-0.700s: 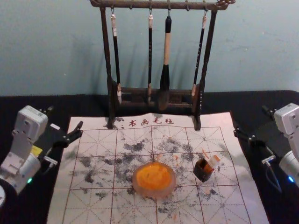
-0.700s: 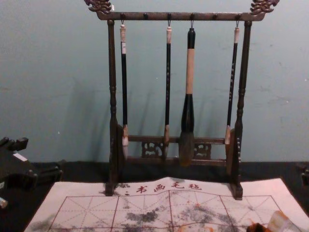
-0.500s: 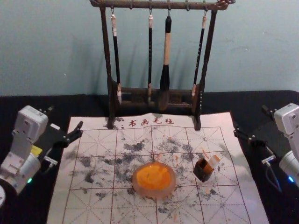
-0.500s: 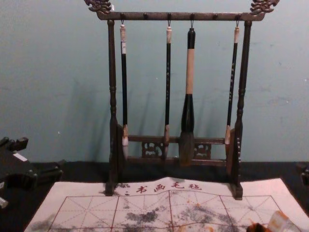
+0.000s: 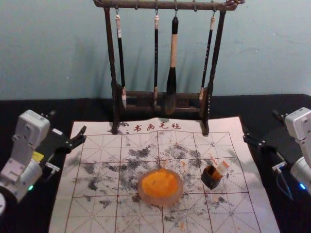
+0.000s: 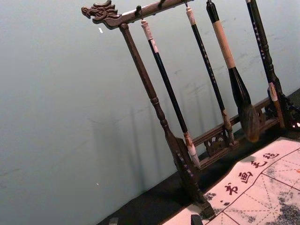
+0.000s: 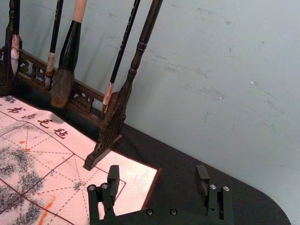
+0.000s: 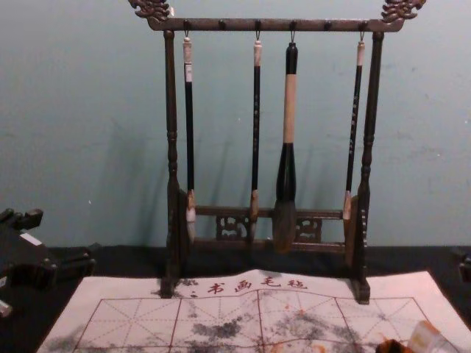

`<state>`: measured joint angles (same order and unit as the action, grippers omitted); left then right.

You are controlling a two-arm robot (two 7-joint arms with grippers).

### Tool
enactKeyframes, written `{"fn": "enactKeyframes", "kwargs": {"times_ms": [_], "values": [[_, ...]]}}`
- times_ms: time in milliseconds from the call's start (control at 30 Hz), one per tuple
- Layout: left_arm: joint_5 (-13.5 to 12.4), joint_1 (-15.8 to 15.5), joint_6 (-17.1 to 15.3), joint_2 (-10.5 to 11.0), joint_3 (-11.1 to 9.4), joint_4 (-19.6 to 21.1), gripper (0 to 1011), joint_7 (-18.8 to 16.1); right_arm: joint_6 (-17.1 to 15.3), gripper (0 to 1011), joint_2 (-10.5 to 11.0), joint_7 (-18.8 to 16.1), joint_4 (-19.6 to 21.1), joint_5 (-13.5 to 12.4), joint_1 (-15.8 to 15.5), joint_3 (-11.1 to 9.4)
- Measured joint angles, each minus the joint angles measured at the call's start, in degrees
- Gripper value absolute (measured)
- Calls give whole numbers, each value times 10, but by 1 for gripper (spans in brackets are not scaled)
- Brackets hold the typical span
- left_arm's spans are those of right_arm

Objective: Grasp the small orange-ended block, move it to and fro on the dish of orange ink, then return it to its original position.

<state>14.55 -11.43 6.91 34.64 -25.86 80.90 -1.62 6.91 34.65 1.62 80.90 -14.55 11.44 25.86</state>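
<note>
- 0 visible shifts since the earlier frame: both arms, block and dish sit in the same spots.
- Left gripper [image 5: 68,122] at left side of felt mat [image 5: 97,208], raised; fingers open, tips apart, nothing between.
- Right gripper [image 5: 260,125] at right side of mat; 2 fingers [image 7: 113,176] spread wide, holding nothing.
- Small orange-ended block [image 5: 222,168] tilted, leaning out of small dark box [image 5: 212,180], on mat's right half.
- Dish of orange ink [image 5: 160,184] left of box, apart from it.
- Wooden brush rack [image 5: 111,58] stands at mat's far edge, 4 brushes hanging, thickest brush [image 5: 172,63] third from left.
</note>
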Motion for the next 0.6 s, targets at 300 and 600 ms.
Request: {"fn": "enactKeyframes", "kwargs": {"times_ms": [300,600], "values": [[0,0,0,0,0,0,1001,0,0,1002,0,0,0,0,0,0],[0,0,0,0,0,0,1001,0,0,1002,0,0,0,0,0,0]]}}
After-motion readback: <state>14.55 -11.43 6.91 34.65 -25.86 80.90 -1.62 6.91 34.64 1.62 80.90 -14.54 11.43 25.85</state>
